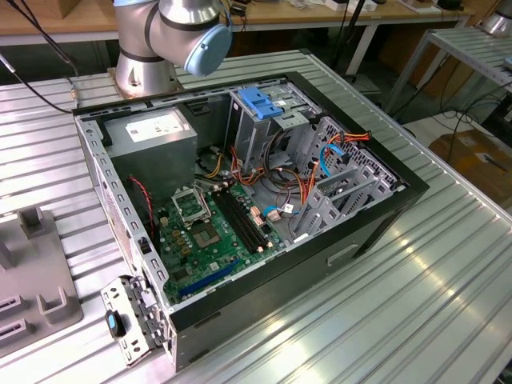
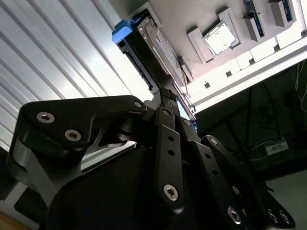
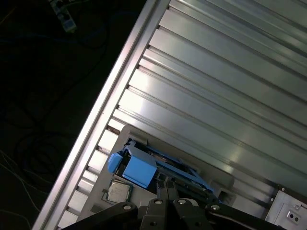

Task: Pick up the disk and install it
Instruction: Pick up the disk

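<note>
Item: disk (image 3: 144, 170), silver-grey with a bright blue carrier. Location: it is seated in a light grey holder (image 3: 125, 130) lying on the ribbed metal table (image 3: 216, 72); a square processor chip (image 3: 118, 191) is lodged in a neighbouring pocket of the same holder. In the second wrist view the disk (image 2: 146, 48) is seen edge-on, its blue end pointing away from the hand, with the chip (image 2: 219, 40) just beside it.

Item: hand (image 3: 165, 184), black linkage type. Its tip is held well above the near end of the disk in both wrist views (image 2: 168, 96). It is closed, but not on the disk.

Item: open computer case (image 1: 352, 240), laid on its side on the table (image 1: 360, 320) in the exterior view. Contents recorded: green motherboard (image 1: 200, 232), grey power supply (image 1: 152, 132) at the far side, tall grey drive cage (image 1: 256, 136) capped by a blue bracket (image 1: 262, 102).

Item: arm base (image 1: 148, 68), mounted on the table beyond the case.

Item: grey fixture block (image 1: 32, 264), set at the exterior view's left, apart from the case.
</note>
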`<state>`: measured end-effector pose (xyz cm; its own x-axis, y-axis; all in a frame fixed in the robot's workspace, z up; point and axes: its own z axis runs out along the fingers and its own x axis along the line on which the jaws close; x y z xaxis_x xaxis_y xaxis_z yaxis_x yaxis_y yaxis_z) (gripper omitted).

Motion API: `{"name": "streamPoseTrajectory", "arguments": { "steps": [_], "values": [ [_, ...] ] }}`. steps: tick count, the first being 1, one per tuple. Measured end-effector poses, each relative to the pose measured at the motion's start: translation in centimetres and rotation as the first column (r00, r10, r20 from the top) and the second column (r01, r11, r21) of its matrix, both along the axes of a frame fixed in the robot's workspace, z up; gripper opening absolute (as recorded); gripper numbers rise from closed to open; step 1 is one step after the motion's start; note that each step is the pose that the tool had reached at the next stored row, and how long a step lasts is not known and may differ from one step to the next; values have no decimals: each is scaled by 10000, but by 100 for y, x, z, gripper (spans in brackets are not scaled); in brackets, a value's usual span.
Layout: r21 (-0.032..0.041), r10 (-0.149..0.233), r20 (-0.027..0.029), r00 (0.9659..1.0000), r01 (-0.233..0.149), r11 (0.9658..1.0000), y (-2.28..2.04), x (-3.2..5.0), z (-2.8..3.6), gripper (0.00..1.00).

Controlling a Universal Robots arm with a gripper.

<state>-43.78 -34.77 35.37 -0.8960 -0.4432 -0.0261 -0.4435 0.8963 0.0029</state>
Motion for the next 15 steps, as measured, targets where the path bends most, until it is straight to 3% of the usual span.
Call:
{"name": "streamPoseTrajectory", "arguments": {
  "steps": [6, 9, 10, 11, 15],
  "values": [
    [0, 239, 0, 9997, -239, 9997, 1, 0, 0, 11],
    [0, 730, 0, 9973, -730, 9973, 0, 0, 0, 11],
    [0, 1059, 0, 9944, -1059, 9944, 0, 0, 0, 11],
    [0, 1145, 0, 9934, -1145, 9934, 0, 0, 0, 11],
    [0, 1168, 0, 9932, -1168, 9932, 0, 0, 0, 11]
  ]
}}
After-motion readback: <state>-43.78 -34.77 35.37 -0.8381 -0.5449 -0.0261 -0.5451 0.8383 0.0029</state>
